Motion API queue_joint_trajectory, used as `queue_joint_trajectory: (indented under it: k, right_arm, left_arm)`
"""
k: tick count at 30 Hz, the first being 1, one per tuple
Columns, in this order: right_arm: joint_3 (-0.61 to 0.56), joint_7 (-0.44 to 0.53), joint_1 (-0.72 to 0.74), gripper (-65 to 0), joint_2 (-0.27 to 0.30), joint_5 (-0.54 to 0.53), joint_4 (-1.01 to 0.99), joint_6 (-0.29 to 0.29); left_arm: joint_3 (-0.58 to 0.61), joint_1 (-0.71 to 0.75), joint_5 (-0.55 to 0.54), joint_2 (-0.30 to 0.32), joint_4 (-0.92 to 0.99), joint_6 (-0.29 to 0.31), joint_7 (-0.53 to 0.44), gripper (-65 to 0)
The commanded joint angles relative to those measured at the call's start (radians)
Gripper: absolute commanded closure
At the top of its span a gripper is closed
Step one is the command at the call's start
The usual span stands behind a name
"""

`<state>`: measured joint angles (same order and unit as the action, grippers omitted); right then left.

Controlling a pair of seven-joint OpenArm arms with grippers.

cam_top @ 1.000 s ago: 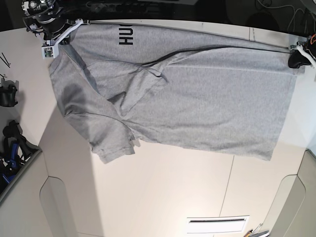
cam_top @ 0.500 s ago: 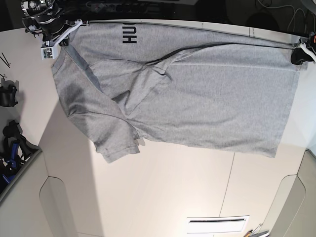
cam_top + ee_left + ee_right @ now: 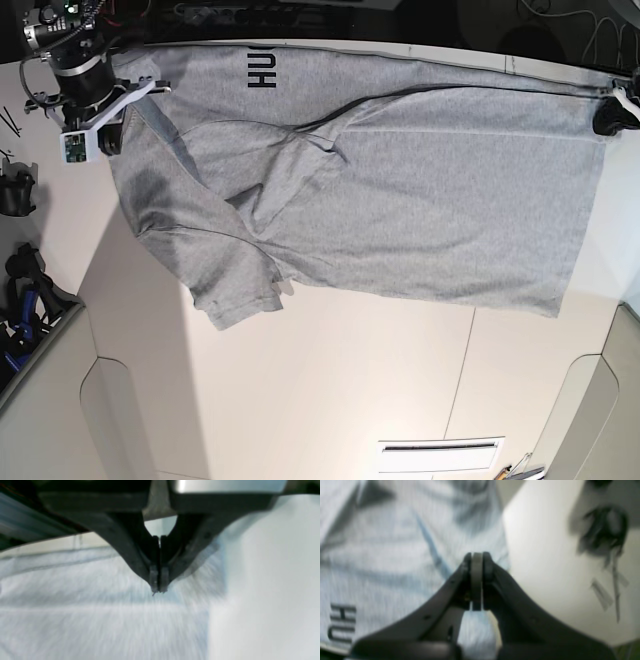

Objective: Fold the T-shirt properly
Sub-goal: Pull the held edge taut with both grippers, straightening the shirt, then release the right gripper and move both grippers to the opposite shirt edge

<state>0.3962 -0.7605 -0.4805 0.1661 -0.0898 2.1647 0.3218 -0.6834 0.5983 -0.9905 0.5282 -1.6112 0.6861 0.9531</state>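
While the T-shirt [image 3: 400,190] lies flat on the surface [image 3: 330,400], left end effector [image 3: 158,590] and right end effector [image 3: 477,560] sit clenched, empty.

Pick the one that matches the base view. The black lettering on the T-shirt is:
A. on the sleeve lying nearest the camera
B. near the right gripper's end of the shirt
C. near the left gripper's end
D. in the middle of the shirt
B: the lettering sits near the right gripper, far from the left gripper, on the T-shirt.
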Motion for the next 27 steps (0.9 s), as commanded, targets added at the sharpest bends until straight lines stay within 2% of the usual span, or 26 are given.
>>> queue_joint_trajectory:
  k: [1, 4, 7, 8, 10, 11, 14, 20, 23, 27]
  right_arm:
    - [0.004, 0.020, 0.017, 0.0, 0.008, -0.004, 0.018, -0.005]
    - [0.004, 0.020, 0.072, 0.0, 0.008, -0.004, 0.018, -0.005]
    - [0.004, 0.020, 0.132, 0.0, 0.008, -0.003, 0.017, -0.005]
    - [0.004, 0.021, 0.150, -1.9, 0.008, -0.003, 0.017, -0.005]
    - [0.004, 0.031, 0.183, -15.4, 0.008, 0.009, 0.011, -0.005]
    - [0.004, 0.042, 0.200, -19.4, 0.008, 0.026, 0.003, -0.005]
    - [0.004, 0.057, 0.248, -21.7, 0.012, 0.076, -0.042, -0.005]
    - [0.004, 0.112, 0.369, -29.8, 0.096, 0.075, -0.291, -0.003]
    - [0.004, 0.113, 0.455, -31.3, 0.150, 0.051, -0.476, 0.007]
    - [0.004, 0.089, 0.575, -31.3, 0.207, -0.127, -0.739, 0.119]
  left_arm:
    - [-0.024, 0.002, -0.023, 0.021, -0.032, 0.012, -0.014, -6.4]
    - [-0.061, 0.000, -0.023, 0.021, -0.073, 0.012, -0.023, -16.6]
    - [-0.074, 0.000, -0.023, 0.021, -0.085, 0.012, -0.041, -17.2]
    - [-0.074, 0.000, -0.023, 0.021, -0.085, 0.012, -0.041, -17.2]
    - [-0.074, 0.000, -0.027, 0.019, -0.085, 0.012, -0.041, -17.2]
    - [-0.074, 0.000, -0.032, 0.020, -0.085, 0.012, -0.041, -17.2]
    - [-0.074, 0.000, -0.038, 0.021, -0.085, 0.012, -0.040, -17.2]
    - [-0.074, 0.000, -0.039, 0.020, -0.085, 0.012, -0.040, -17.2]
    - [-0.074, 0.000, -0.038, 0.020, -0.085, 0.012, -0.040, -17.2]
    - [-0.074, 0.000, -0.039, 0.020, -0.085, 0.012, -0.040, -17.2]
